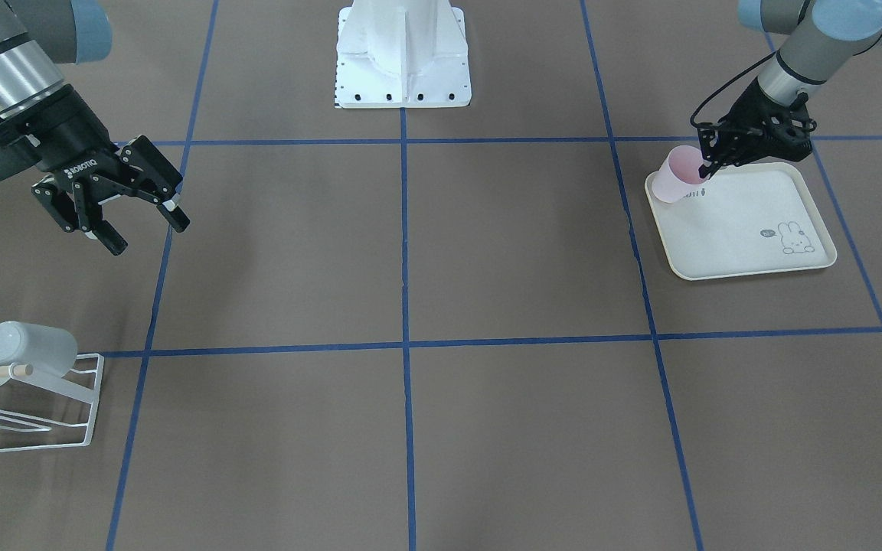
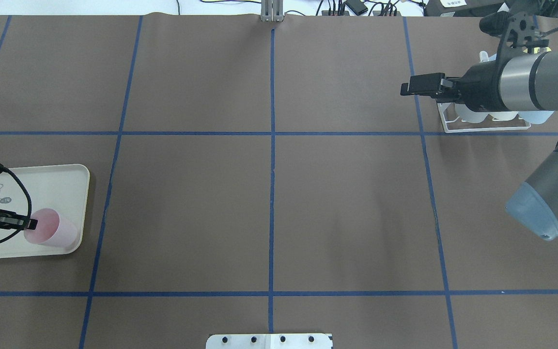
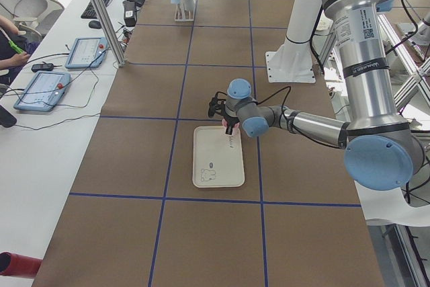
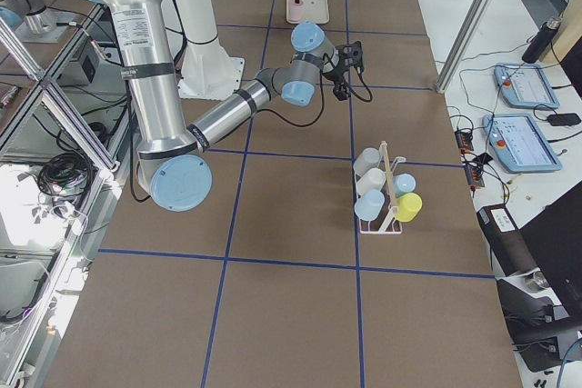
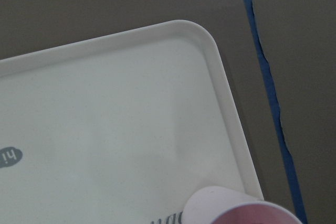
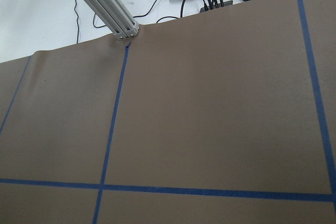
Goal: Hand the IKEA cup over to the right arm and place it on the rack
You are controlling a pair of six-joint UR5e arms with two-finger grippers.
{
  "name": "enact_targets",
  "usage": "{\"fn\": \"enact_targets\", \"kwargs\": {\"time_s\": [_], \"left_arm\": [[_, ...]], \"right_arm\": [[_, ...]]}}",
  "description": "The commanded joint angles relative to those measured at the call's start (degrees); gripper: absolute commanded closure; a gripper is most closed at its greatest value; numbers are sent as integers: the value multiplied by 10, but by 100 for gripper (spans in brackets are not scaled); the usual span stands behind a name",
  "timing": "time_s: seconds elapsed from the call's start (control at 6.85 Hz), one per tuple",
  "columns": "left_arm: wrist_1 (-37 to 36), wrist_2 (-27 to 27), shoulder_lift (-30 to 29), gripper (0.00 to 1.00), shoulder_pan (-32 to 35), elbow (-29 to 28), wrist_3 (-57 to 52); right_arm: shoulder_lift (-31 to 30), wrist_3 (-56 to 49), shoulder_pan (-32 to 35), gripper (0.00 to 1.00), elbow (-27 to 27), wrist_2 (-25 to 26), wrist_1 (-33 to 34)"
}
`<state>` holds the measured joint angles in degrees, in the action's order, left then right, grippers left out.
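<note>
The pink IKEA cup is tilted over the corner of the cream rabbit-print tray. My left gripper is shut on its rim, one finger inside the mouth. The overhead view shows the same grip on the cup. The cup's rim shows at the bottom of the left wrist view. My right gripper is open and empty, hovering above the table near the white wire rack. The rack also shows in the overhead view and the exterior right view.
The rack carries several cups in white, blue and yellow and a thin wooden rod. The robot's white base plate stands at mid-table. Blue tape lines cross the brown table cover. Operator consoles lie beyond the table edge.
</note>
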<state>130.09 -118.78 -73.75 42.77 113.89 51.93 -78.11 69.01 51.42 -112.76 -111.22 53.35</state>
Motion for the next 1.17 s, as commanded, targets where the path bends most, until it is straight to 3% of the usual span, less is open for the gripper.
{"fn": "enact_targets", "kwargs": {"time_s": [0.0,0.29,0.58,0.88,1.02], "left_arm": [[-96,-19,0,100,44,55,-3],[-110,-10,-63,100,140,50,-4],[-110,1,-120,100,192,49,31],[-107,1,-191,100,192,40,183],[-103,3,-221,100,188,39,286]], "right_arm": [[38,58,0,0,0,-5,0],[77,112,-1,0,6,-7,-1],[111,167,-10,0,22,-6,-4],[160,218,-32,0,30,10,-9],[178,261,-49,0,46,31,-44]]}}
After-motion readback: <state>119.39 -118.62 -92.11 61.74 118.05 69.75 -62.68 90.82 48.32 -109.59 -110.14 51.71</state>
